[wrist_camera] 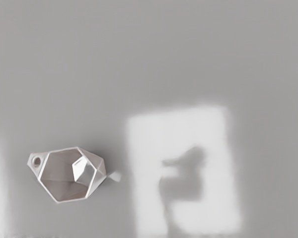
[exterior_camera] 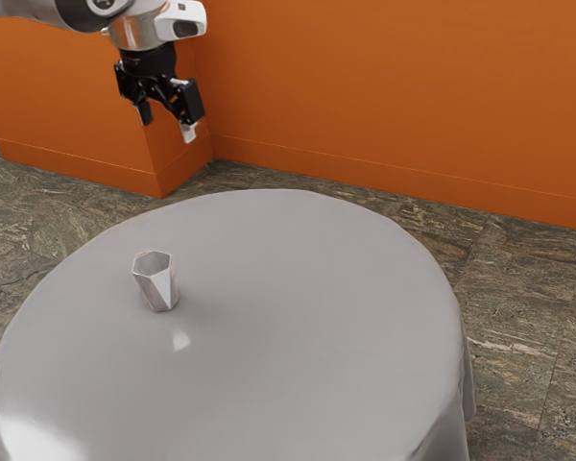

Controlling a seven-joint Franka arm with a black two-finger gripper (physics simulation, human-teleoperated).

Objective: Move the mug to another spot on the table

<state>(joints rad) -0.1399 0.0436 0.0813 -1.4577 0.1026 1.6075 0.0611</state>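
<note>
Mug (exterior_camera: 156,279) upright on grey table (exterior_camera: 317,307), tool (exterior_camera: 167,125) high overhead, jaws apart.

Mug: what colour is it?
The mug is plain white, faceted; the wrist view shows it best.

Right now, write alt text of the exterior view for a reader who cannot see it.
A white faceted mug stands upright on a round grey table, toward the exterior view's left. The arm's black fingers hang open and empty well above the table, before an orange wall.
</note>
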